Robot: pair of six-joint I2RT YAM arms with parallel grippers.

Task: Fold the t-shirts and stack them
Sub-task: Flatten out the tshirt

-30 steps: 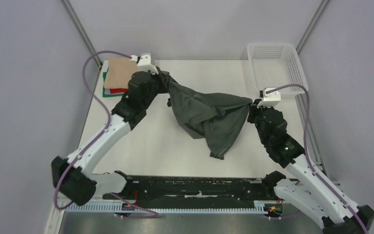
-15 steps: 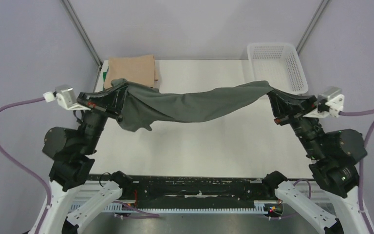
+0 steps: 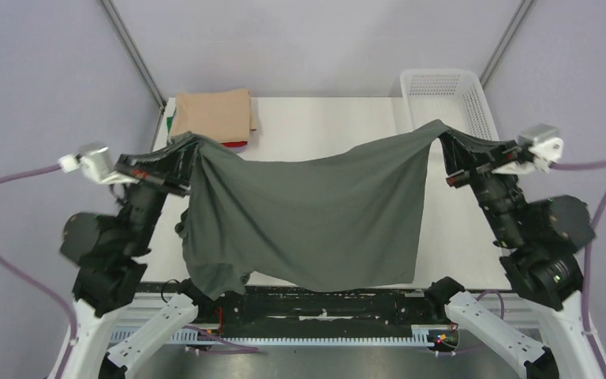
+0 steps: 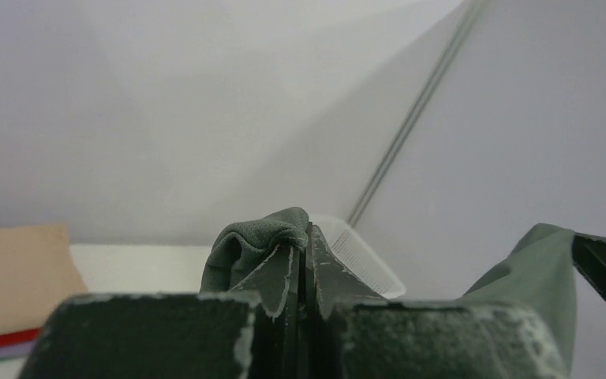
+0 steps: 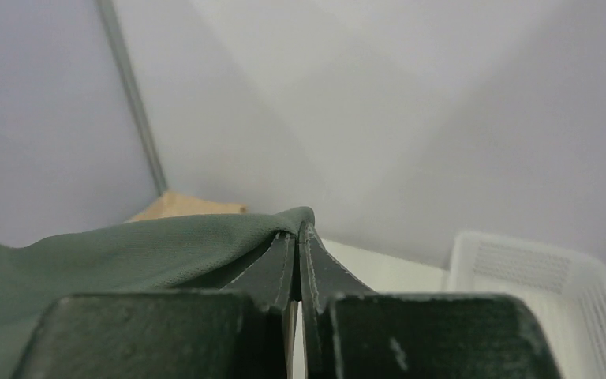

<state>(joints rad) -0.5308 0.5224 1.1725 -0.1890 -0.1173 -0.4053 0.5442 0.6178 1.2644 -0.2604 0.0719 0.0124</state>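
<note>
A dark charcoal-grey t-shirt hangs spread wide in the air between my two arms, its lower hem drooping over the table's near edge. My left gripper is shut on the t-shirt's left top corner. My right gripper is shut on the right top corner. Both arms are raised high. A stack of folded t-shirts lies at the table's back left: a tan one on top, with red and green edges showing beneath it.
A white plastic lattice basket stands at the back right corner, just behind my right gripper. The white table shows beyond the hanging cloth. A black rail runs along the near edge between the arm bases.
Both arms have lifted and drawn apart. The grey t-shirt went from a bunched heap to a taut band and now hangs open as a broad sheet, its hem dropped toward the near edge.
</note>
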